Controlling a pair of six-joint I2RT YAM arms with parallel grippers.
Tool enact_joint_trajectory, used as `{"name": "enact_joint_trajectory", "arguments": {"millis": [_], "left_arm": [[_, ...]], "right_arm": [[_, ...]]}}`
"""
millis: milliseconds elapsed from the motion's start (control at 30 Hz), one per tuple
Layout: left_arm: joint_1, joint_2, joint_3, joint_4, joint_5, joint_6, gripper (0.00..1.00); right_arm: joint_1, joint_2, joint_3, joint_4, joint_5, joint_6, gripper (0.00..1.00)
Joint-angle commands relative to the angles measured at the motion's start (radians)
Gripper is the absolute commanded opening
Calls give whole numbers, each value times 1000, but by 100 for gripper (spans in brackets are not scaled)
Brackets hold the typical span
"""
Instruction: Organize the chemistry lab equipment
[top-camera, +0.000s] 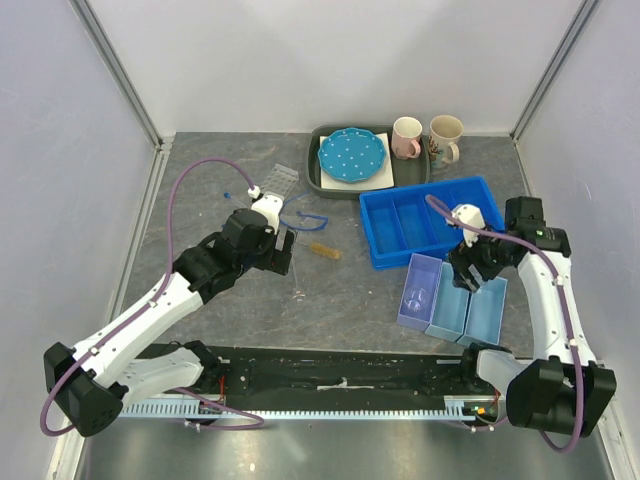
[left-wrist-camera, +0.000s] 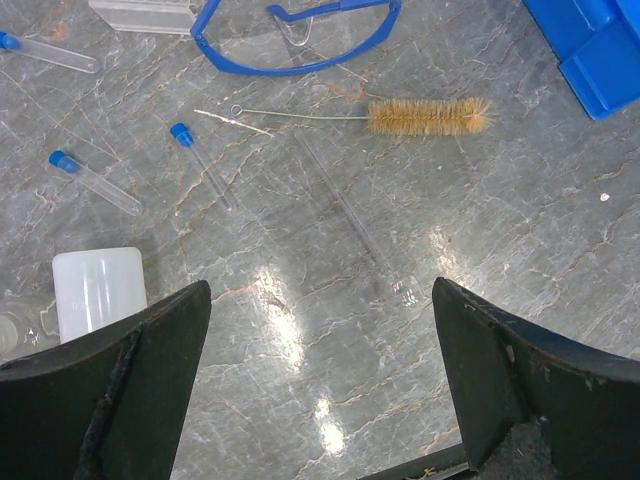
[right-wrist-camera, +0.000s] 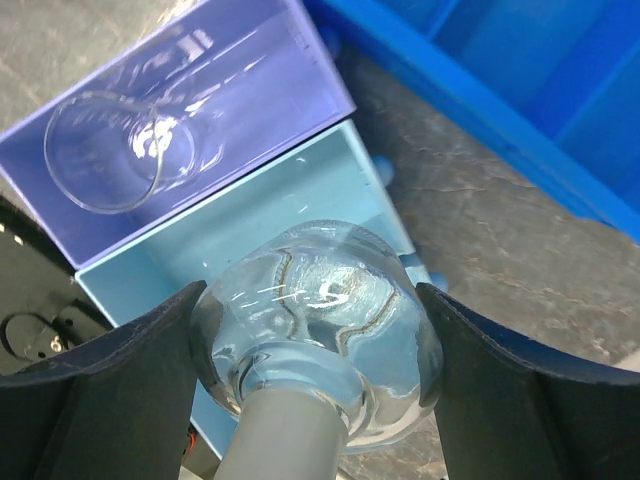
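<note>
My right gripper (top-camera: 470, 277) is shut on a round clear glass flask (right-wrist-camera: 320, 300) and holds it over a light blue bin (right-wrist-camera: 290, 205). A clear beaker (right-wrist-camera: 118, 150) lies in the purple bin (right-wrist-camera: 300, 90) beside it. My left gripper (left-wrist-camera: 320, 292) is open and empty above the table. Ahead of it lie a thin glass rod (left-wrist-camera: 345, 205), a tan-bristled tube brush (left-wrist-camera: 430, 116), three blue-capped tubes (left-wrist-camera: 205, 160), a white bottle (left-wrist-camera: 98, 290) with its cap out of view, and the clear rack (left-wrist-camera: 140, 12).
Blue safety glasses (left-wrist-camera: 300, 35) lie beyond the brush. A blue divided tray (top-camera: 430, 220) stands behind the three small bins. A dark tray (top-camera: 318, 180) at the back holds a blue dotted plate (top-camera: 352, 155), with two mugs (top-camera: 407, 137) next to it.
</note>
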Motion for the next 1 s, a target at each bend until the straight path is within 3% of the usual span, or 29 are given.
{"name": "enact_joint_trajectory", "arguments": {"millis": [0,267,467,733,967], "left_arm": [[-4,9,-5,24,-19,30,98],[-4,12,-10,30,-13,31,97],[-4,21,-10,30,-15,31,97],[-4,21,-8,32,-16,33,97],[-4,18,-13,35,-16,35,97]], "right_arm": [[13,-33,-57,-38,-55,-167,58],[36,5,-135,-62,-107,-348,60],[76,52,-144,-49,-116,-358,61],[127,97,-233,94,-32,-309,62],[164,141,-279,197,5,-292,75]]}}
